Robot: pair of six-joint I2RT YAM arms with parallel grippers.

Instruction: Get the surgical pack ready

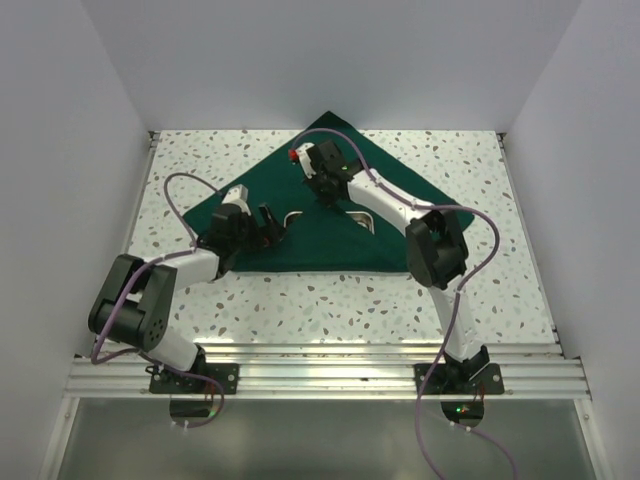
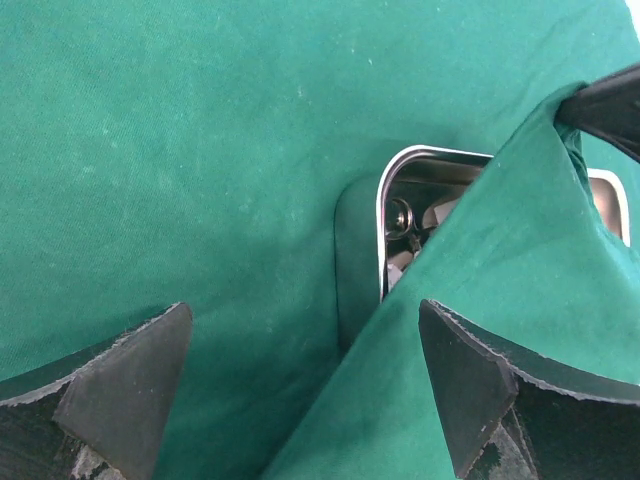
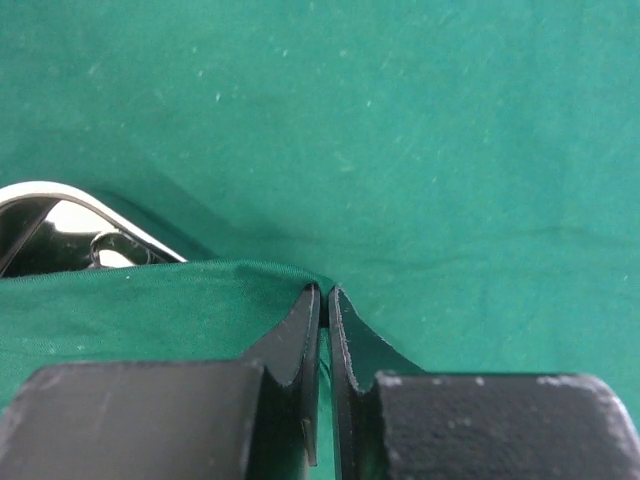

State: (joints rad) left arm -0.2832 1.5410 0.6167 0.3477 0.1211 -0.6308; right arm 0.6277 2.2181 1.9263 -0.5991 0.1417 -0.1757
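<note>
- Your right fingers are pressed almost together, pinching the edge of a raised fold of the dark green drape just beside the rim of the steel tray.
- Your left fingers are spread wide and hold nothing; they hover low over the drape on the tray's other side.
- You have the drape lying on the speckled bench between both arms, one corner pointing at the far wall, with the tray on it near the middle.
- Judging by this, you are partway in: one flap is drawn across much of the tray, but a corner of shiny rim and some contents show past the cloth.
- Left for you, I judge: lay this flap down, fold in the other sides, and close it into a bundle.
</note>
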